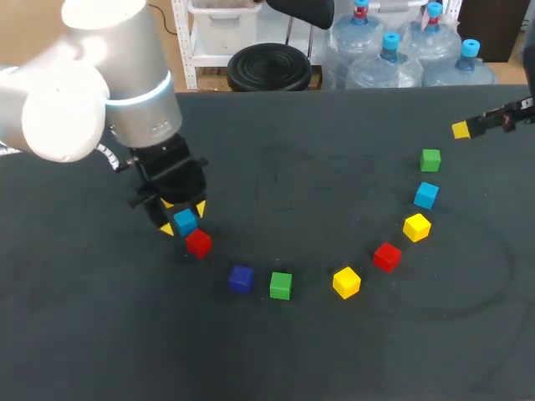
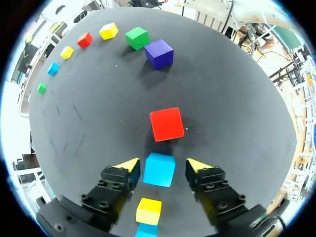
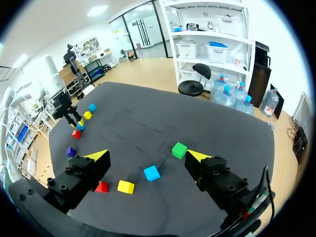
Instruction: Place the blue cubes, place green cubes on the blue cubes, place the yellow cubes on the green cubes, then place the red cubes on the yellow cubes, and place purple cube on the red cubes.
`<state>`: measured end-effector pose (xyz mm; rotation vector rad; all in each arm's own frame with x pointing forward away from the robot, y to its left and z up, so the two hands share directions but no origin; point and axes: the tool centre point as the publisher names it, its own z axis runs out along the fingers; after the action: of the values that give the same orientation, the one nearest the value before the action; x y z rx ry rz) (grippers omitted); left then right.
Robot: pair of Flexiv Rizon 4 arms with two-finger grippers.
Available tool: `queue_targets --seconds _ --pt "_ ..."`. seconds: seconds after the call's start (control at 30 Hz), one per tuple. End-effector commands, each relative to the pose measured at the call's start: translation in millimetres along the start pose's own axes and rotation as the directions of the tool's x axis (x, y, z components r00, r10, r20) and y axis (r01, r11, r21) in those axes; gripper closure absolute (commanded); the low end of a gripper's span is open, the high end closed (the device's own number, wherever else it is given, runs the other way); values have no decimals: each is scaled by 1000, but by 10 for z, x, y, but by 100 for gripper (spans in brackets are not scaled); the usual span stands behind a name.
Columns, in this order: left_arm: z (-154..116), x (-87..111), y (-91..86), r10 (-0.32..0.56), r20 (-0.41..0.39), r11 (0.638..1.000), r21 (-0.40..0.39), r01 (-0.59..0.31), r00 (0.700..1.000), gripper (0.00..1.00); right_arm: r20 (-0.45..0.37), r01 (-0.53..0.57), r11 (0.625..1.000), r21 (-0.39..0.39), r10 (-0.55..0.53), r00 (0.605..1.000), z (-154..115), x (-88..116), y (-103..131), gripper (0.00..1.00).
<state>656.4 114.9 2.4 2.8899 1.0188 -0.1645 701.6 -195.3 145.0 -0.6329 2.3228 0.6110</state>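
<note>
The left arm's gripper (image 1: 182,219) hangs low over the black table (image 1: 276,351), its yellow-tipped fingers (image 2: 129,164) closing and straddling a blue cube (image 2: 159,169). In the left wrist view a sliver of table shows between the cube and one finger, while the other finger sits so near that contact cannot be judged.

Read from behind the robot, with the far edge at 12 o'clock, a red cube (image 1: 198,243) lies just at the blue cube's 5 o'clock, close but apart. From there a curve of loose cubes runs on. A purple cube (image 1: 241,278) sits at the red cube's 4 o'clock, a green cube (image 1: 281,285) near it at 3 o'clock, and a yellow cube (image 1: 346,281) farther along at 3 o'clock. Then come a second red cube (image 1: 387,256), a second yellow cube (image 1: 416,226), a second blue cube (image 1: 426,195) and a second green cube (image 1: 430,159), climbing toward 1 o'clock, each apart from the next.

Under the left wrist, behind the fingers, the wrist view catches a third yellow cube (image 2: 148,211) and, beyond it, a third blue cube (image 2: 146,229). The right gripper (image 3: 148,157) hovers above the table at the second green cube's 1 o'clock, fingers spread wide with nothing held.
</note>
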Motion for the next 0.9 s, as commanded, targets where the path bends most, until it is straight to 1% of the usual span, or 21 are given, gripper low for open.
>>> queue_targets --seconds 0.03,0.2,0.27,0.43,0.47,0.53,0.57,0.6,0.7,0.8,0.9 --pt "6 25 17 -2 1 1000 4 2 1000 51 2 1 1000 -4 -1 1000 15 0 -10 0" --pt "21 29 12 2 -1 1000 3 -2 1000 51 2 1 1000 -4 -1 1000 15 0 -10 0" --pt "26 22 16 1 1 1000 1 -1 1000 56 2 1 1000 -4 -1 1000 15 0 -10 0" --pt "30 11 30 -7 5 1000 -6 7 1000 60 2 1 1000 -4 -1 1000 15 0 -10 0" --pt "30 12 31 -8 6 1000 -7 8 1000 65 2 1 1000 -4 -1 1000 15 0 -10 0" --pt "29 16 38 -13 9 1000 -9 13 1000 80 2 1 1000 -4 -1 1000 15 0 -10 0" --pt "27 19 41 -16 9 1000 -10 16 1000 96 2 1 1000 -4 -1 1000 15 0 -10 0" --pt "24 21 45 -19 9 1000 -12 19 1000 100 2 1 1000 -4 -1 1000 15 0 -10 0" --pt "-13 35 68 -44 17 999 -19 44 999 100 2 1 1000 -4 -1 1000 15 0 -10 0" --pt "-92 51 132 -111 36 993 -34 112 993 100 2 1 1000 -4 -1 1000 15 0 -10 0" --pt "-211 63 247 -225 75 972 -55 229 972 100 2 1 1000 -4 -1 1000 15 0 -10 0"
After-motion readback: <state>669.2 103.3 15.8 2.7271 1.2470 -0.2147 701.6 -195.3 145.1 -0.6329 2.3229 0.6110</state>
